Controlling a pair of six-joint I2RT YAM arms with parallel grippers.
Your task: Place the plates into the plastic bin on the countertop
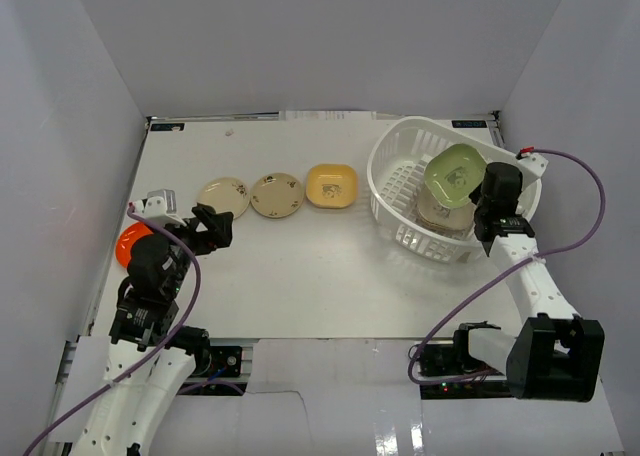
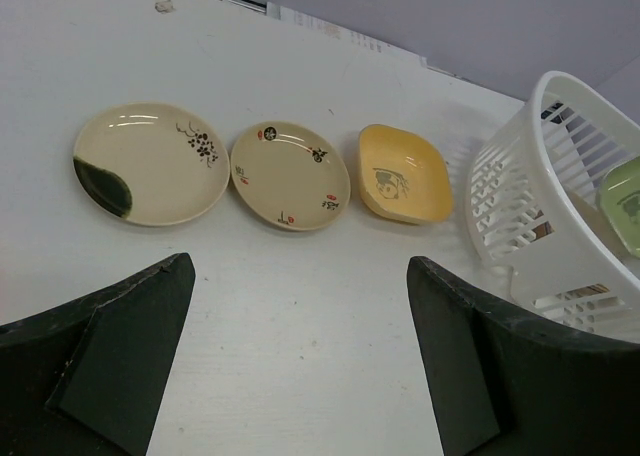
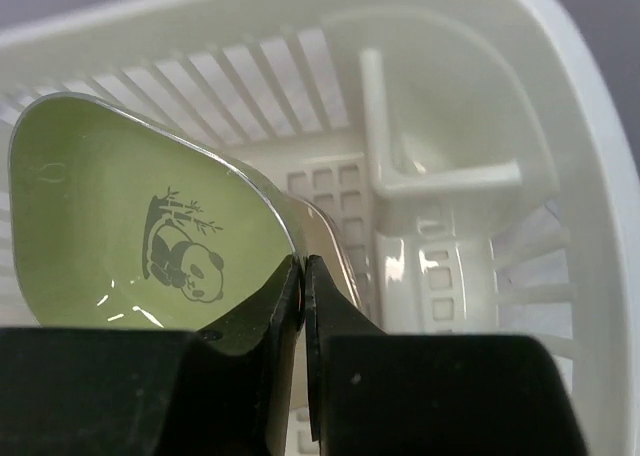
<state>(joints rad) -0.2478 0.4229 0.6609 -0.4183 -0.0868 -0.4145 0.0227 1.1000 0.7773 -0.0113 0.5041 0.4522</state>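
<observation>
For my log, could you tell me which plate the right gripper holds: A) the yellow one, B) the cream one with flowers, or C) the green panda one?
C: the right gripper is shut on the rim of the green panda plate, over the plastic bin.

The countertop (image 1: 300, 286) bears a cream plate (image 1: 223, 197), tan plate (image 1: 277, 194), yellow plate (image 1: 331, 186) and plastic bin (image 1: 392, 221).

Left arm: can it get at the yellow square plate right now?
Probably yes. The left pincer hangs open and empty, and the yellow square plate lies uncovered on the countertop ahead of it, between a round cream plate and the white bin.
</observation>
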